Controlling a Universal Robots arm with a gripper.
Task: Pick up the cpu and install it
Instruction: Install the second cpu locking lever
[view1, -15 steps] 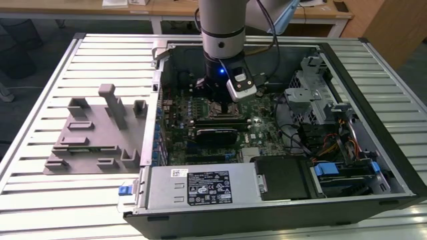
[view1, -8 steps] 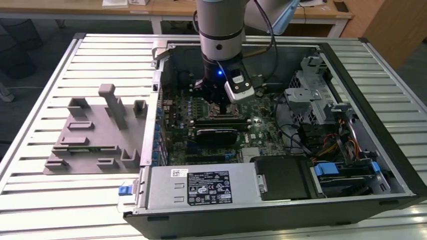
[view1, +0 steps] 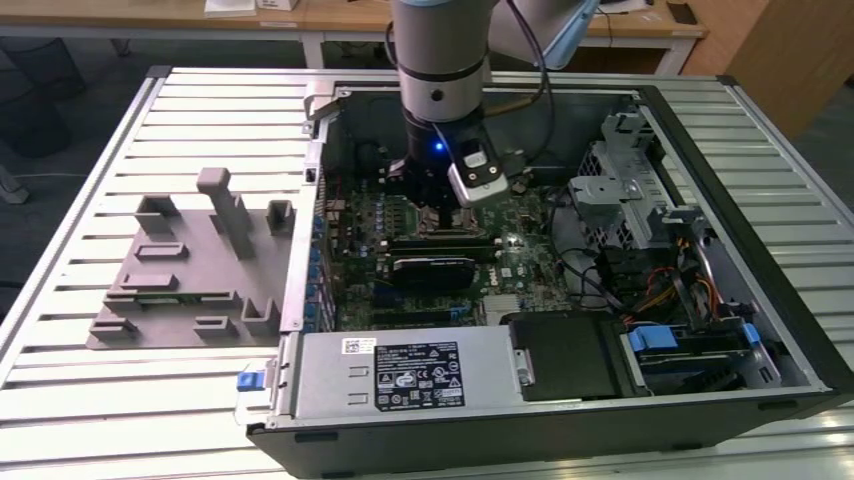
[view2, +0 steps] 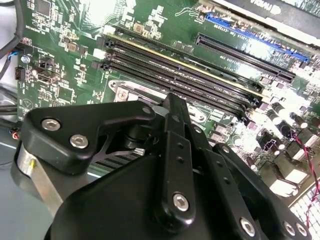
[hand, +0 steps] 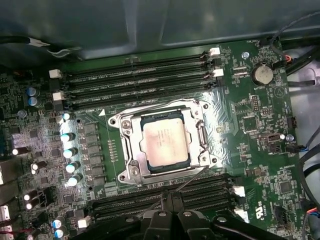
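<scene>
The cpu (hand: 164, 145) sits flat in the socket (hand: 162, 145) on the green board (hand: 250, 125), inside the case (view1: 747, 300). The gripper (view1: 430, 205) hangs just above it. The cpu and socket are together.

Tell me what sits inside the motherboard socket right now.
In the first wrist view, the cpu lies flat inside the socket's metal frame, silver top facing up. The contacts beneath the chip are covered, so whether it is fully seated cannot be seen.
</scene>
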